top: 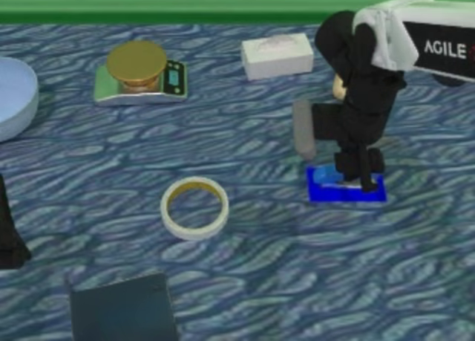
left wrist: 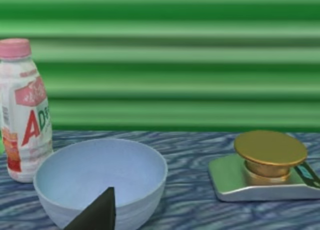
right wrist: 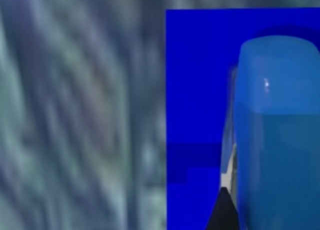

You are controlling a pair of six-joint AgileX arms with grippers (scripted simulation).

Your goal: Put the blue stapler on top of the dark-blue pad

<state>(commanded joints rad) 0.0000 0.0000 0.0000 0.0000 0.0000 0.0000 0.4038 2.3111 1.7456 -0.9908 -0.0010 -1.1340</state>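
Over the pad (top: 375,193), my right gripper (top: 359,179) holds the stapler (top: 327,175) closed-fingered; next I should release it.

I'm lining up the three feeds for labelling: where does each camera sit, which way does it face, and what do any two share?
Top view: above the table, looking down; shows the right gripper over the dark-blue pad, left arm parked at the left edge.
Left wrist view: on the left arm, facing the bowl, bottle and scale; one dark fingertip shows.
Right wrist view: close over the blue stapler on the pad.
Shared: top and right wrist show stapler and pad.
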